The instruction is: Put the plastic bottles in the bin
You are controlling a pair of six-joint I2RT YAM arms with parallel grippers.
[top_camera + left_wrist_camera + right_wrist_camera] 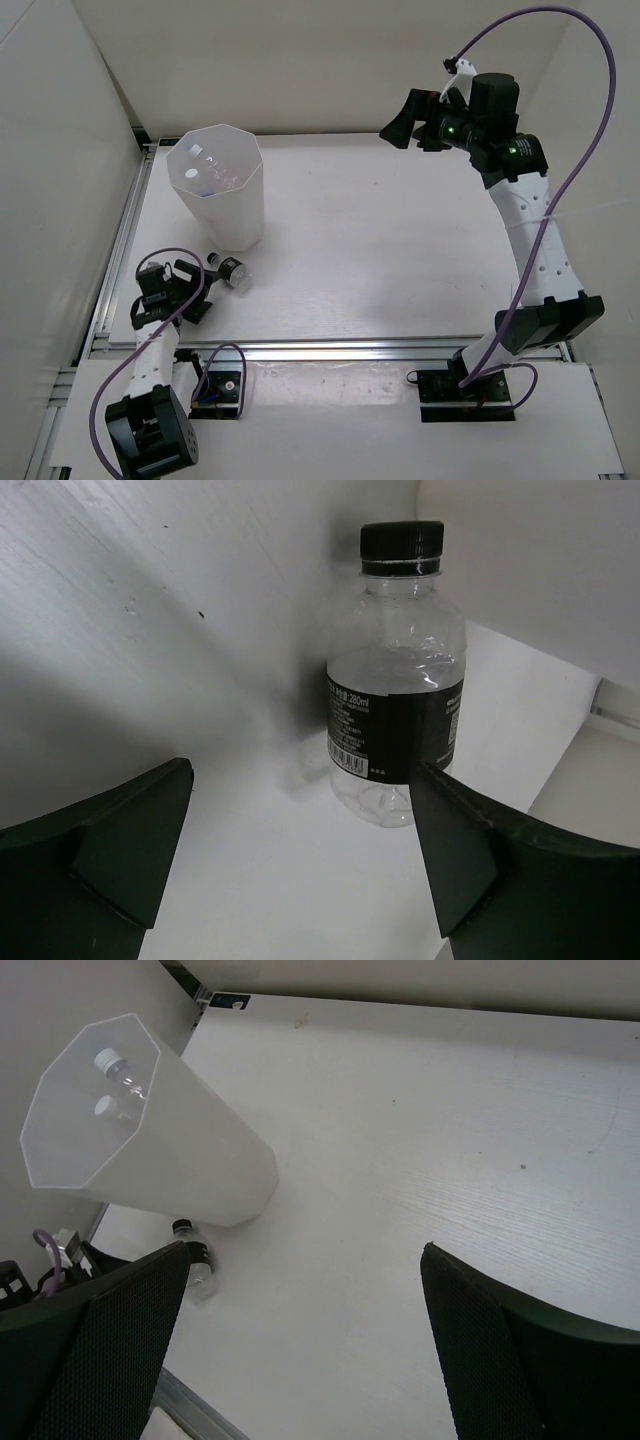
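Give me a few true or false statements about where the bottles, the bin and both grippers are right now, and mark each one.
1. The black-capped bottle is on the table, outside the bin. True.
2. The left gripper is shut on that bottle. False: it is open, and the bottle is just ahead of its fingertips, not gripped.
3. The bin stands upright with bottles inside. True: two caps show in it from the right wrist view.
4. The right gripper holds a bottle. False: it is open and empty, raised above the table.
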